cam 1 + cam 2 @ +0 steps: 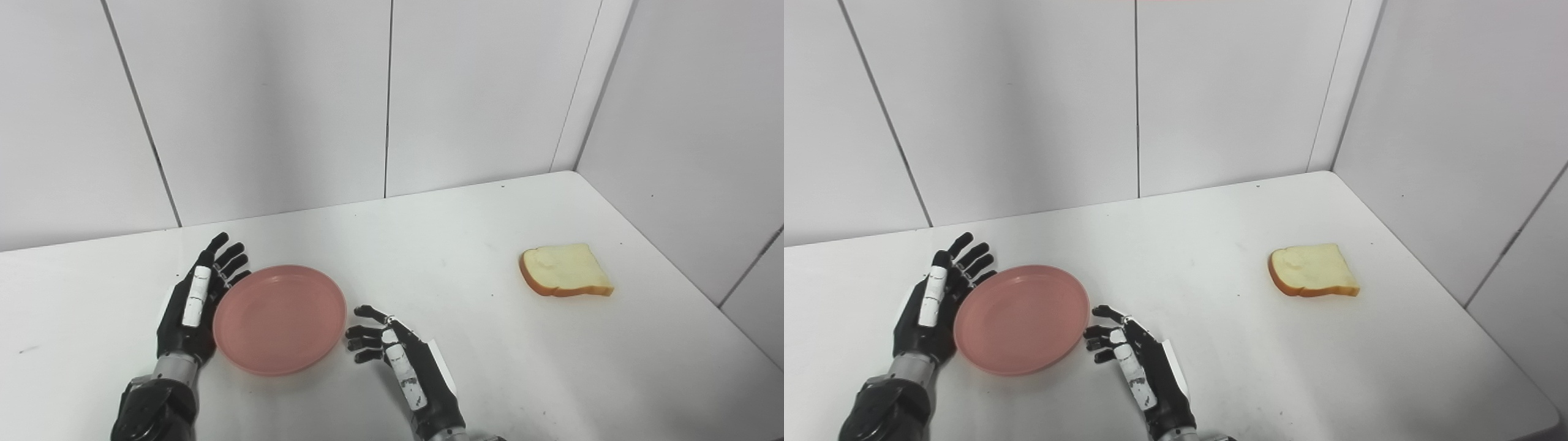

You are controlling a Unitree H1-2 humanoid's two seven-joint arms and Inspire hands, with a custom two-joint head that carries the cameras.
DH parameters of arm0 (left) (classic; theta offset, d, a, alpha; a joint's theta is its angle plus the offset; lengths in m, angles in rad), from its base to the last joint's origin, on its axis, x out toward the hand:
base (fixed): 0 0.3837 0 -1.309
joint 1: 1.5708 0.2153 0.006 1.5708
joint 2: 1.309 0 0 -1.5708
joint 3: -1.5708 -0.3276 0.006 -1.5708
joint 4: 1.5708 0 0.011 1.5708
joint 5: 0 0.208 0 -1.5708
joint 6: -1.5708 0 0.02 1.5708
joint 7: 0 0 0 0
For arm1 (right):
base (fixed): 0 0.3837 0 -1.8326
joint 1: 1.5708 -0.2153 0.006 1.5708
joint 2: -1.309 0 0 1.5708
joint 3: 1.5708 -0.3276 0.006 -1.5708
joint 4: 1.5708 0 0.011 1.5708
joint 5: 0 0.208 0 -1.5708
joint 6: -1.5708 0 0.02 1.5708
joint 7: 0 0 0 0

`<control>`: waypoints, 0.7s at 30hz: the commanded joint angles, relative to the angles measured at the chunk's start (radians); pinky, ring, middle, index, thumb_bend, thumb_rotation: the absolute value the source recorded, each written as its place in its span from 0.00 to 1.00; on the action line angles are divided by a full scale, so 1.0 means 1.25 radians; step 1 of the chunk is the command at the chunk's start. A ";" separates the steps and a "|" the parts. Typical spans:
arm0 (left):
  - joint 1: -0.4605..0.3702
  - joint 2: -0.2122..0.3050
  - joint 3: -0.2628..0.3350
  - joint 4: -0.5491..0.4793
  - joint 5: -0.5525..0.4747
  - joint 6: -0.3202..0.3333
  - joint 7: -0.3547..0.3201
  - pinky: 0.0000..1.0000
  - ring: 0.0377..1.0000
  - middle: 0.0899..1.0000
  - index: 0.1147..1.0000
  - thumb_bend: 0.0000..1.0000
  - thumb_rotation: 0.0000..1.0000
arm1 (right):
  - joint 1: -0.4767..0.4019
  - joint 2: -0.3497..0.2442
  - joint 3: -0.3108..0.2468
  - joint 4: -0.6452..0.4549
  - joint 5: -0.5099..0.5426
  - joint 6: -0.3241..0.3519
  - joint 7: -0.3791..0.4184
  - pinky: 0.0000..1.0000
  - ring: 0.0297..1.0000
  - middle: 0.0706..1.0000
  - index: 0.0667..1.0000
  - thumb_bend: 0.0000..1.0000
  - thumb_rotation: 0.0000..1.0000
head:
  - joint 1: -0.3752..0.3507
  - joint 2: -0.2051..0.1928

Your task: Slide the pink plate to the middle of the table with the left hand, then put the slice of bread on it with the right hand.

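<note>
Your left hand (195, 303) stands on its edge with its fingers stretched out and apart, holding nothing, pressed against the left rim of the pink plate (280, 318). Your right hand (401, 361) sits just beside the plate's right rim, fingers loosely curled toward it and empty. The plate rests on the white bench (465, 245) about midway between its front and back edges, left of the middle. The slice of bread (566, 270) lies well apart, close to the bench's right edge.
</note>
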 commanded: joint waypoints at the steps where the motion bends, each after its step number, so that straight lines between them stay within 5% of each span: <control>1: 0.043 -0.015 -0.012 0.031 0.003 0.034 -0.008 0.81 0.86 0.84 0.85 0.91 0.78 | 0.005 0.017 0.010 0.008 -0.009 -0.008 -0.008 0.60 0.65 0.66 0.75 0.69 1.00 | 0.001 0.000; 5: 0.042 -0.018 -0.017 0.041 0.006 0.029 -0.005 0.81 0.87 0.84 0.85 0.92 0.78 | 0.011 0.017 0.011 0.001 -0.038 -0.040 -0.028 0.60 0.66 0.68 0.77 0.69 1.00 | -0.013 -0.002; 11: 0.042 -0.022 -0.023 0.049 0.008 0.034 -0.001 0.82 0.87 0.82 0.83 0.92 0.76 | 0.007 0.020 0.007 -0.030 -0.168 -0.128 -0.112 0.62 0.70 0.77 0.94 0.69 1.00 | -0.015 -0.001; 17: 0.040 -0.020 -0.027 0.060 0.010 0.023 -0.002 0.81 0.86 0.81 0.83 0.89 0.78 | -0.026 0.008 -0.020 -0.109 -0.227 -0.118 -0.147 0.68 0.80 0.87 0.99 0.71 0.99 | -0.020 -0.003; 21: 0.035 -0.019 -0.021 0.078 0.003 0.018 -0.004 0.81 0.85 0.81 0.84 0.90 0.78 | -0.099 -0.026 -0.078 -0.204 -0.250 -0.019 -0.123 0.70 0.87 0.93 1.00 0.73 0.95 | -0.024 -0.004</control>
